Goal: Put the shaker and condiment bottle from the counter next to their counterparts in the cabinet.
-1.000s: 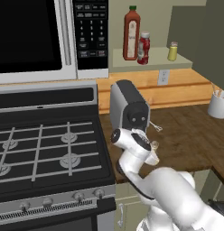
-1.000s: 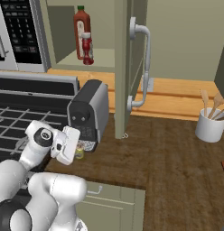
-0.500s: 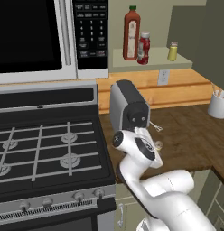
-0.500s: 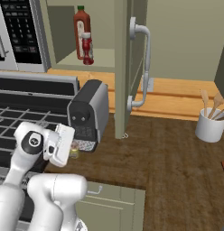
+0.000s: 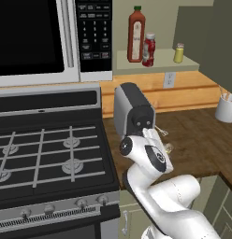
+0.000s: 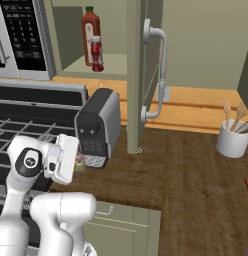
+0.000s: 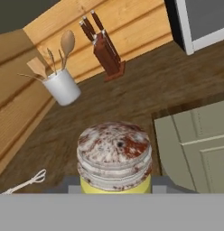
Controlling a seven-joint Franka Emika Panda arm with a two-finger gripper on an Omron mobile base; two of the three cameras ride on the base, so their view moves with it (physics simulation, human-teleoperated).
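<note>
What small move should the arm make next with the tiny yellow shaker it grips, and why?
Probably lift straight up. The gripper is shut on the tiny yellow shaker, low beside the black coffee machine on the brown counter. Its twin yellow shaker stands on the higher cabinet shelf.

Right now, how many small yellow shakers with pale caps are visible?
2. One small yellow shaker stands on the cabinet shelf, right of the red bottles; the other is in the gripper.

On the cabinet (image 5: 155,60) shelf stand a tall red bottle (image 5: 135,35), condiment bottle (image 5: 148,49) and shaker (image 5: 178,52).
</note>
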